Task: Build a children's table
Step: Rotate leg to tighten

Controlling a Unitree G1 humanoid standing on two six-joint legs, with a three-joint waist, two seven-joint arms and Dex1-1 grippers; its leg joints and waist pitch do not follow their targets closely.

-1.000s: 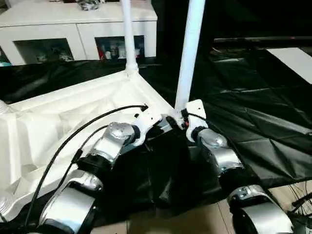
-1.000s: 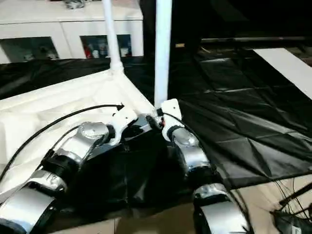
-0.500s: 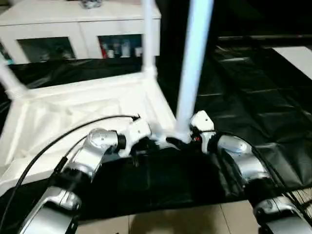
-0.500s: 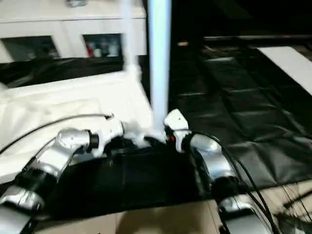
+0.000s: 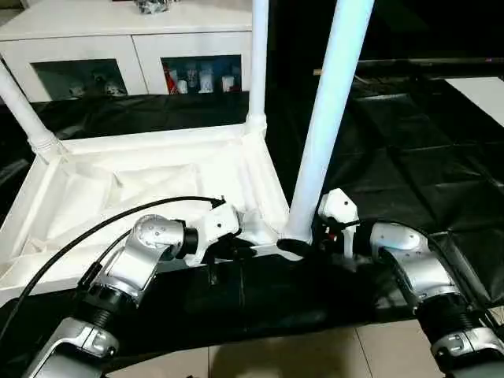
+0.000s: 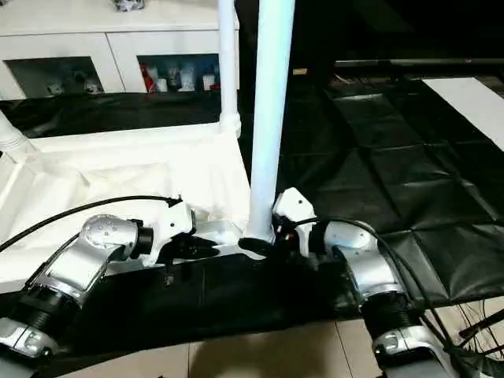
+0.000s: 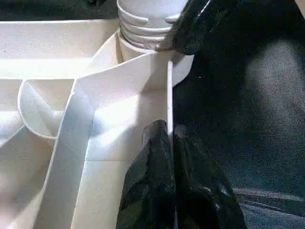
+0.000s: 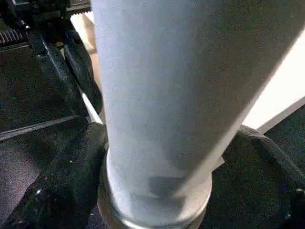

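I had the children's table (image 5: pixel 150 177) lying upside down on the black-draped worktop (image 5: pixel 409 150), ribbed underside facing up, toward the worktop's near edge and left of its middle. Three white legs stood in corner sockets: the near-right leg (image 5: pixel 327 126), the far-right leg (image 5: pixel 257 63) and the far-left leg (image 5: pixel 27 118), which leaned outward.

The left pincer (image 7: pixel 172 143) was closed on the thin rim wall of the tabletop (image 7: pixel 168 95) along its near edge, just beside the near-right corner. The left wrist view showed one black finger (image 7: pixel 152 181) on each face of the wall, with no gap to the plastic.

The right pincer (image 5: pixel 303 246) stood wide around the base of the near-right leg, at the collar where the leg met its socket. In the right wrist view one finger (image 8: pixel 66 176) lay against one flank of the tube and the other curved round the opposite flank. I could not tell whether both fingers pressed the leg.

Beyond the worktop's far edge stood a white cabinet (image 5: pixel 118 39) with glass doors, with small items behind the glass.
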